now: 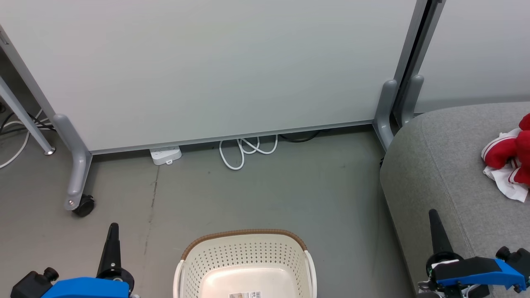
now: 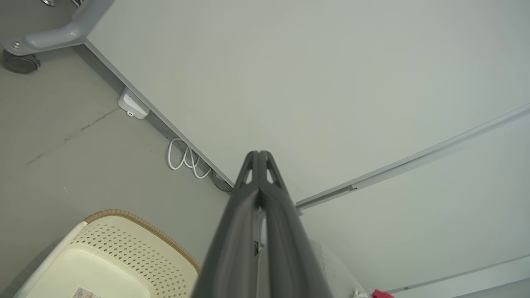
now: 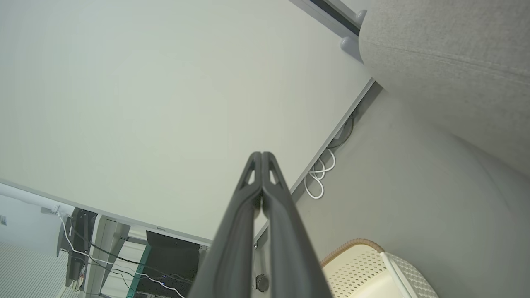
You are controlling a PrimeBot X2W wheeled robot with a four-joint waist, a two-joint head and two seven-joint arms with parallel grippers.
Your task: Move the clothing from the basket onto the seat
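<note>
Visible part of the basket (image 1: 244,252) is bare; red clothing (image 1: 511,159) sits heaped on the seat (image 1: 439,165), so the transfer looks finished. Left gripper (image 1: 112,231) and right gripper (image 1: 434,219) are pressed together, empty, parked flanking the basket.

perforated plastic basket (image 1: 248,256), woven grey cloth seat (image 1: 447,165), soft red clothing (image 1: 511,159)

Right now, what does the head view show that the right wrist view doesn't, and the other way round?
Head view, not right wrist: red clothing lying on the seat, a white power strip.
Right wrist, not head: dark equipment with cables, past the panel's edge.
Both: the basket, the seat, the coiled white cable, the panel, the shut right hand.
</note>
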